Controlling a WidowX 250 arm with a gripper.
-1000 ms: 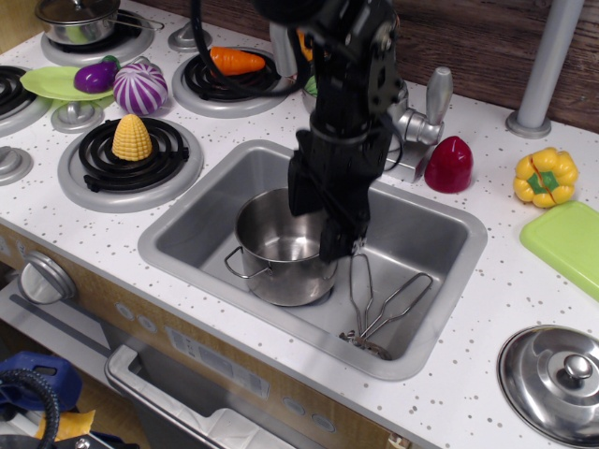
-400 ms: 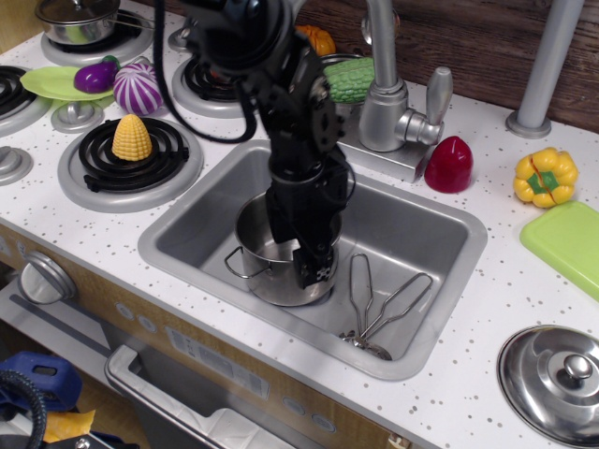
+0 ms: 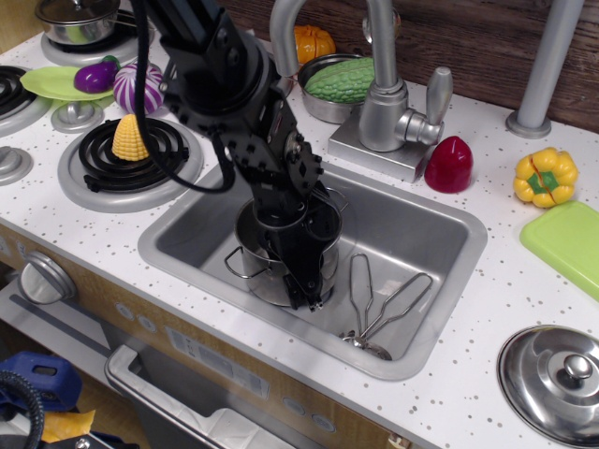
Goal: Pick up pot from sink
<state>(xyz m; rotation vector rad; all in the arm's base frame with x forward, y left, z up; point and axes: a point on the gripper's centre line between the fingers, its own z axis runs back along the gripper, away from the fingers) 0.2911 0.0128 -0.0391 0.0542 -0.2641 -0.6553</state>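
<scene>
The small shiny steel pot (image 3: 249, 227) stands upright in the left half of the grey sink (image 3: 412, 234), with one wire loop handle (image 3: 240, 266) at its front left. My black gripper (image 3: 294, 269) reaches down outside the pot at its front right side. Both fingers are outside the wall, with a gap between them. The arm hides most of the pot's inside, but its far handle shows at back right.
Metal tongs (image 3: 379, 309) lie in the sink right of the pot. The faucet (image 3: 379, 94) stands behind, next to a steel bowl with a green vegetable (image 3: 342, 79). A corn cob (image 3: 131, 138) sits on a burner at left. A steel lid (image 3: 562, 369) lies at front right.
The arm has swung left and lowered. The gripper went from above the pot's right side down outside its front right wall. The pot has not moved.
</scene>
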